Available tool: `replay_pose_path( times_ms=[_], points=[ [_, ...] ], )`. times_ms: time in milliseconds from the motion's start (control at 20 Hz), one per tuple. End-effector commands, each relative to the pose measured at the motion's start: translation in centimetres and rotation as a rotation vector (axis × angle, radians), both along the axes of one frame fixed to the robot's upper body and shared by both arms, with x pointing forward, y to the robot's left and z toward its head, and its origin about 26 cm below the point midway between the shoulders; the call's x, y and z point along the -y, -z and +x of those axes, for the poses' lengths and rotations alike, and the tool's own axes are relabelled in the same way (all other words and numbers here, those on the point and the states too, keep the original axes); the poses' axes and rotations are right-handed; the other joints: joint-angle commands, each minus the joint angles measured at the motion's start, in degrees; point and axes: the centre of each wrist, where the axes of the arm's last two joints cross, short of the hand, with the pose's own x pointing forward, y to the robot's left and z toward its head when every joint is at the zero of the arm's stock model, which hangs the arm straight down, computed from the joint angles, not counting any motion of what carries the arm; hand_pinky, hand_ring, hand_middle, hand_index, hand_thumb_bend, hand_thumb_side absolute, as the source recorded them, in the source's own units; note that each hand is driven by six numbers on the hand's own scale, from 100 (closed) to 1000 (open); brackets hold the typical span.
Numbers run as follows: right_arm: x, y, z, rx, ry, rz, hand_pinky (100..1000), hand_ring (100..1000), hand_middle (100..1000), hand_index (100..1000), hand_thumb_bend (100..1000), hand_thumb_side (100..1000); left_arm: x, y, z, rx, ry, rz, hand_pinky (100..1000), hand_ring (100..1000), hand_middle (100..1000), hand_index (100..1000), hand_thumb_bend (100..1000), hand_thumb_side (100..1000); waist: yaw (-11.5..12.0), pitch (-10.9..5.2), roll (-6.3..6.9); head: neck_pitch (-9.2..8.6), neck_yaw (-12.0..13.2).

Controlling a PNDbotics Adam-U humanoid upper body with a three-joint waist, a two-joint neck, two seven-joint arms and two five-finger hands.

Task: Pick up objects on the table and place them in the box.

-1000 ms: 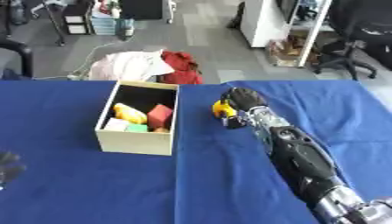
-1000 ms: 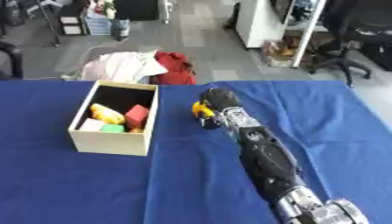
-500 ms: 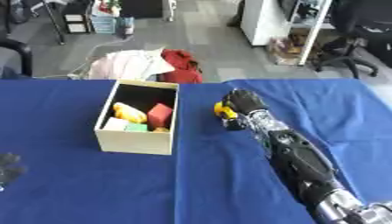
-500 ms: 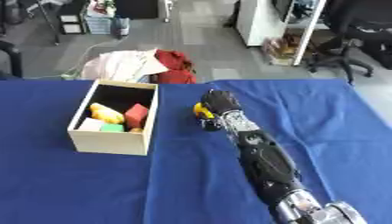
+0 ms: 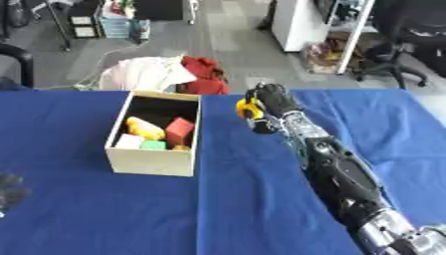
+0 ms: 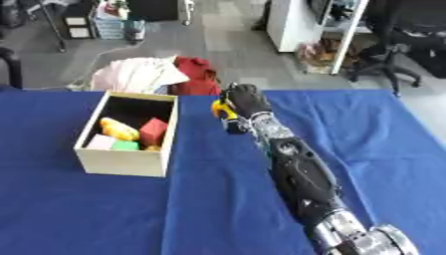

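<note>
Progress: several blocks already lie in the box point(image 5: 153, 159), so by my judgement a good part of the task is done.
Box content: yellow piece point(image 5: 145, 128) at 9 o'clock inside, red block point(image 5: 179, 130) toward 3 o'clock, pale block point(image 5: 129, 142) and green block point(image 5: 154, 145) at the near wall.
Box place: on the blue surface point(image 5: 218, 209), at about 9 o'clock from the right hand.
Right hand: right hand point(image 5: 270, 98) is stretched far over the surface, at about 12 o'clock of the picture, with fingers curled round a yellow object point(image 5: 247, 107).
Yellow object: it is in the hand, just beside the box's right wall but not over the opening; a dark part shows under it, and I cannot tell if that belongs to the object.
Remaining: I judge the yellow object has yet to go toward 9 o'clock and be released over the box; no other loose object shows on the surface.
Left hand: left hand point(image 5: 9, 189) shows as a dark shape at the lower left edge, at about 8 o'clock; I cannot tell how its fingers stand.
View difference: only the left eye view shows the left hand; the right eye view shows more of the surface at 3 o'clock of the right arm.
</note>
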Motion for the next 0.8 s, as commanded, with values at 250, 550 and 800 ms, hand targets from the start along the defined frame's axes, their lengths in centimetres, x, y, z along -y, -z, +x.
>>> replay_pose_path(
  times_ms=[250, 550, 800],
  points=[
    [-2.5, -5.3, 0.1, 0.110, -0.155, 0.040, 708, 547, 261, 415, 100, 108, -0.4, -1.0, 0.0, 0.033, -0.002, 0.013, 889, 746, 750, 826, 110, 647, 0.4, -1.68, -0.05, -0.56, -0.1],
    [-7.1, -6.5, -0.4, 0.113, -0.321, 0.041, 713, 548, 262, 417, 100, 108, -0.2, -1.2, 0.1, 0.036, 0.010, 0.012, 889, 745, 749, 825, 113, 645, 1.3, -1.99, -0.08, -0.65, -0.7],
    [-10.5, -6.5, -1.1, 0.090, -0.469, -0.009, 737, 592, 331, 491, 100, 146, -0.1, -1.3, 0.2, 0.038, 0.017, 0.009, 889, 745, 749, 825, 114, 644, 1.8, -2.01, -0.04, -0.69, -1.0]
  ],
)
